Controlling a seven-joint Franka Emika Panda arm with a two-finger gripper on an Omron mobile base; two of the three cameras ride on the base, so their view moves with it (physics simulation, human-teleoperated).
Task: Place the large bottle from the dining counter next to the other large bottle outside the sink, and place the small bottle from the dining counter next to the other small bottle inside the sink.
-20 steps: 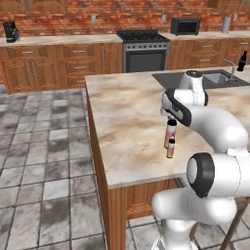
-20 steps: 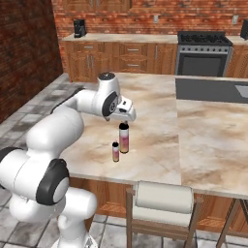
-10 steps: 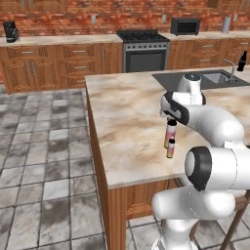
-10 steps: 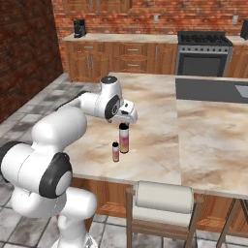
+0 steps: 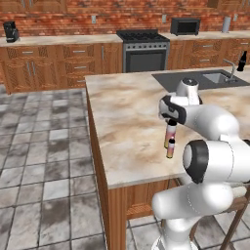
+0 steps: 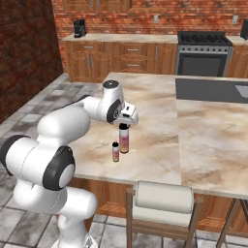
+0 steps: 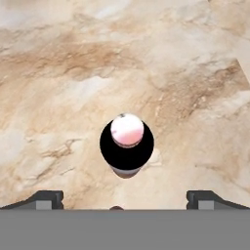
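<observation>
On the dining counter (image 5: 127,112) the large bottle (image 5: 170,133) stands upright, pink fading to orange, with the small bottle (image 5: 170,148) close in front of it. My gripper (image 5: 171,118) hangs open straight above the large bottle's dark cap. In the hand view that cap (image 7: 127,143) lies centred ahead of the gripper (image 7: 125,200), with the fingertips (image 7: 46,199) wide apart on either side. The right base view shows the large bottle (image 6: 124,139), the small bottle (image 6: 115,152) and the gripper (image 6: 127,118). Far right, the other large bottle (image 5: 241,61), all black, stands behind the sink (image 5: 217,77). The other small bottle is hidden.
A curved tap (image 5: 228,66) rises by the sink. A stool (image 6: 162,198) stands against the counter's near edge, below the bottles. Along the back wall run wooden cabinets and a stove (image 5: 144,49). The counter's left edge drops to tiled floor (image 5: 44,161).
The hand has come down a little toward the large bottle's cap. Both bottles stand where they were, and the jaws stay wide.
</observation>
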